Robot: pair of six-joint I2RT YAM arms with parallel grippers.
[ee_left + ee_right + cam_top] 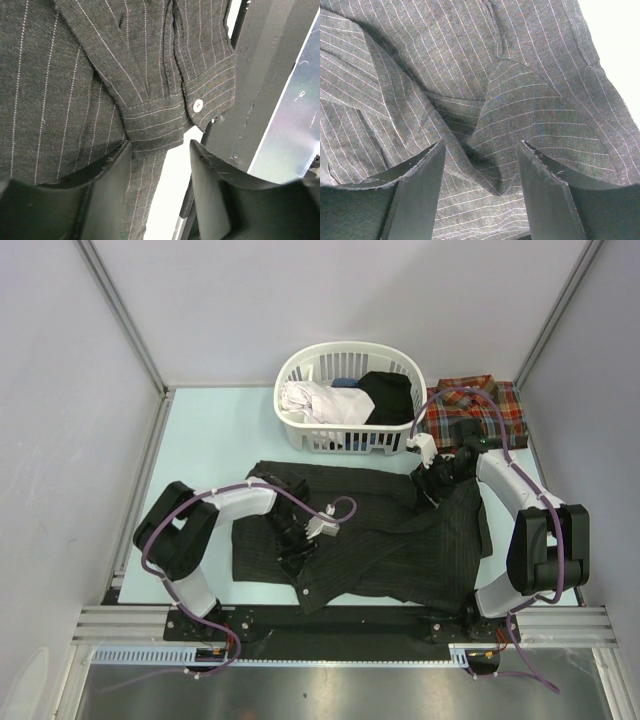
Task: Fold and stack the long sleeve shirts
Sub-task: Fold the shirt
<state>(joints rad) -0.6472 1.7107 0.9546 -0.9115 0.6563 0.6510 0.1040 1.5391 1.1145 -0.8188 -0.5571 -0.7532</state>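
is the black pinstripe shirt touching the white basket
Apart. Top view shows a strip of bare table between the basket and the pinstripe shirt.

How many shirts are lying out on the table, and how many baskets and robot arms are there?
Shirts lying out: 2 (dark pinstriped cloth shirt, red plaid flannel shirt)
White plastic laundry basket: 1
Robot arms: 2 (left arm, right arm)
Total: 5

Plaid shirt (497, 408) partly behind right arm (506, 476)
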